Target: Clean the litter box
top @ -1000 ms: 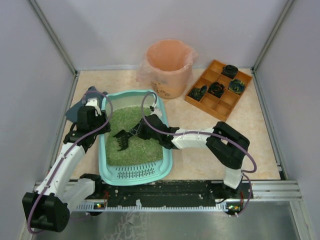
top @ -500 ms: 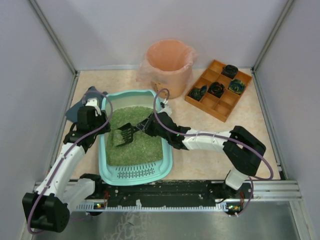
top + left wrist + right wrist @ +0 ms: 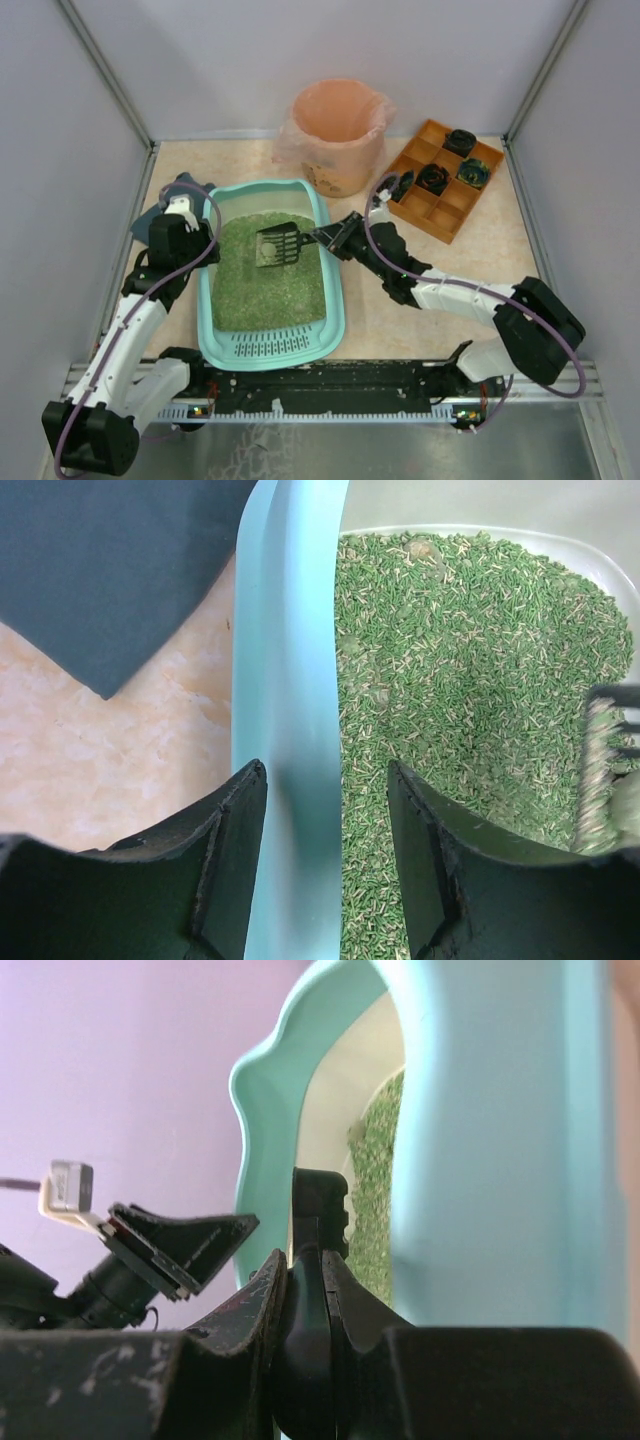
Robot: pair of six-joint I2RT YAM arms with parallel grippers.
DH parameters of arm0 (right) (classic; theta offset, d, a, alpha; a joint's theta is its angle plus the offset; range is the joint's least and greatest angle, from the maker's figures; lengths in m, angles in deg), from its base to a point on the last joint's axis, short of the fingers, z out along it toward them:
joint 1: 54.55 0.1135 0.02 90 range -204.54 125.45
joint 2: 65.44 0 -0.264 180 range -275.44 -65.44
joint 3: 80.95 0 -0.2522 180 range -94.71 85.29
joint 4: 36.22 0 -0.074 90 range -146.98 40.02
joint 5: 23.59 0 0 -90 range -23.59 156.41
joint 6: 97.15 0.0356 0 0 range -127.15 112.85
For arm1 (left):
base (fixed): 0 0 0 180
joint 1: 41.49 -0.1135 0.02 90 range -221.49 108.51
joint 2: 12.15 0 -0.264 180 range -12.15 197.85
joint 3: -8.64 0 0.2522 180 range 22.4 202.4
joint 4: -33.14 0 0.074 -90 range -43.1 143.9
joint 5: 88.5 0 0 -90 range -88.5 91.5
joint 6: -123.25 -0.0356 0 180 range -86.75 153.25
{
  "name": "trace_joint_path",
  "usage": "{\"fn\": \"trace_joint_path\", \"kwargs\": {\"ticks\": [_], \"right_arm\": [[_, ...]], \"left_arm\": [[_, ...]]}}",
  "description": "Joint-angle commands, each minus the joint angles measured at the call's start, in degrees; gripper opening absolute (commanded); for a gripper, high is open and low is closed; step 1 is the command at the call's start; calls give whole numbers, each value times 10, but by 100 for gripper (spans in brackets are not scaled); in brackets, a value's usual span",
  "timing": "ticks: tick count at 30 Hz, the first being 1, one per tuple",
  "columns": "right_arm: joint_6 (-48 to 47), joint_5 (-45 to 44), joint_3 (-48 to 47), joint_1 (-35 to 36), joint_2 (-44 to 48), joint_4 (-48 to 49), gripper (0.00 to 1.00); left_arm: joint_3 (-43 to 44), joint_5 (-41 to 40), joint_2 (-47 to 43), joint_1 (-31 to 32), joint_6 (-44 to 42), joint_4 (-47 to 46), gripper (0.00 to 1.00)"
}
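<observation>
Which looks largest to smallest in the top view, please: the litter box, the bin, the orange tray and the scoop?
1. The litter box, clearly largest.
2. The bin and the orange tray look about alike; the bin's rim stands nearer the camera, so I won't rank them.
3. The scoop, smallest.

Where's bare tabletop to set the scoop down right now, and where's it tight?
Bare table: right side, between orange tray, right wall and right arm. Also far-left corner, between bin, litter box rim and back wall. Tight: where the right gripper holds the scoop, hemmed by litter box, bin and tray.
</observation>
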Motion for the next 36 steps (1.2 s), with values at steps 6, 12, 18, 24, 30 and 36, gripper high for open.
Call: {"fn": "trace_joint_path", "kwargs": {"ticks": [6, 12, 18, 24, 30, 36], "right_arm": [[8, 66, -4, -39, 30, 97, 0], [29, 71, -6, -51, 41, 81, 0], [63, 51, 27, -85, 64, 64, 0], [16, 135, -37, -59, 15, 63, 0], [48, 111, -8, -62, 29, 67, 0], [53, 96, 6, -75, 30, 45, 0]], "left_arm": [[-1, 0, -2, 2, -3, -8, 58], [-1, -5, -2, 2, -2, -8, 58], [2, -5, 2, 2, -3, -3, 58], [2, 0, 5, 2, -4, -7, 57], [-1, -6, 0, 2, -4, -8, 57], [8, 6, 10, 2, -7, 0, 56]]}}
